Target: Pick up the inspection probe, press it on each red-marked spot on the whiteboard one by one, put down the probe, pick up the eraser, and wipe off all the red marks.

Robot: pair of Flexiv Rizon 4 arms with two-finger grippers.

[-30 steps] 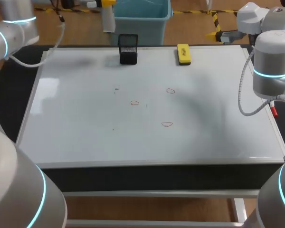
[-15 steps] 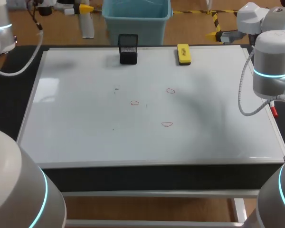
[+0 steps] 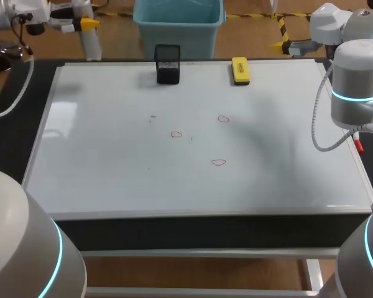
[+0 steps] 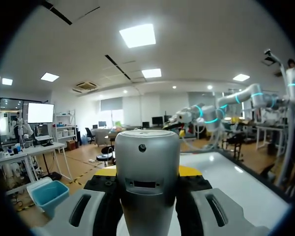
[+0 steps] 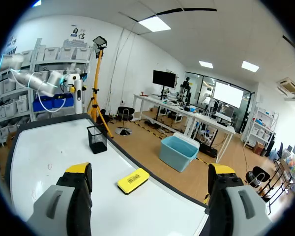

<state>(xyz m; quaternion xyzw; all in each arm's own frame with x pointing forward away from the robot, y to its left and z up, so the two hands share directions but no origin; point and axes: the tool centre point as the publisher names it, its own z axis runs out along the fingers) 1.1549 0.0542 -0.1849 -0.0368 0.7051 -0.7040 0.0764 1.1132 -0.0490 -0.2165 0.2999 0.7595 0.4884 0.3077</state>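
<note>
My left gripper [image 3: 85,25] hangs high past the whiteboard's far left corner, shut on the grey cylindrical probe [image 3: 91,42], which points down. In the left wrist view the probe [image 4: 147,182] fills the gap between the fingers of the left gripper [image 4: 148,171]. Three red marks [image 3: 176,134] [image 3: 223,118] [image 3: 218,162] lie mid-board on the whiteboard [image 3: 99,174]. A yellow eraser [image 3: 240,70] rests at the far edge. My right arm [image 3: 355,81] stands at the right side, and the right gripper [image 5: 150,169] is open and holds nothing, with the eraser [image 5: 132,180] lying ahead of it.
A black mesh holder [image 3: 168,63] stands at the board's far edge, left of the eraser, also seen as the holder [image 5: 97,139] in the right wrist view. A small red object [image 3: 359,146] lies by the board's right edge.
My left arm has carried the probe leftward along the far side, from near the black holder to beyond the far left corner. The right arm has kept still.
</note>
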